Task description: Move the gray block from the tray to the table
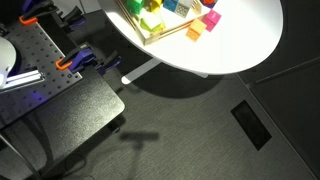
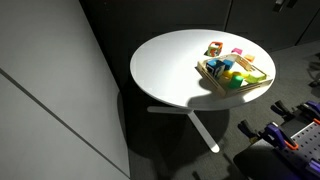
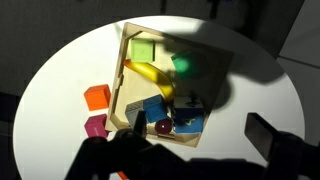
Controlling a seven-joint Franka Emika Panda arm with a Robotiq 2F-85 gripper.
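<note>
I hang above the round white tabletop (image 3: 60, 80), looking down into the tray (image 3: 118, 78). My hand (image 3: 195, 160) shows only as dark shapes along the bottom edge of the wrist view, lost in its own shadow, so I cannot tell whether the fingers are spread or together. Nothing seems to be held between them.

The tray is crowded. A green block (image 3: 143, 50) sits in the far corner, with another green block (image 3: 182, 65) next to it. A yellow curved piece (image 3: 150, 75) runs across the middle, and there are blue blocks (image 3: 150, 108) closer to me. What I take for the gray block (image 3: 190, 104) lies in the shaded near part of the tray, just beside the blue ones and near a dark red ball (image 3: 163, 126). The shadow makes its edges hard to read. An orange block (image 3: 96, 97) and a purple block (image 3: 96, 125) lie outside the tray on the tabletop.

I judge the gray block to be light, stiff and smooth, probably wood or plastic, so a firm pinch should do it no harm. I would grip two opposite flat faces, picking the pair with free space, since the neighbours crowd it. If the fingers land off-centre, it could twist or nudge the ball.
</note>
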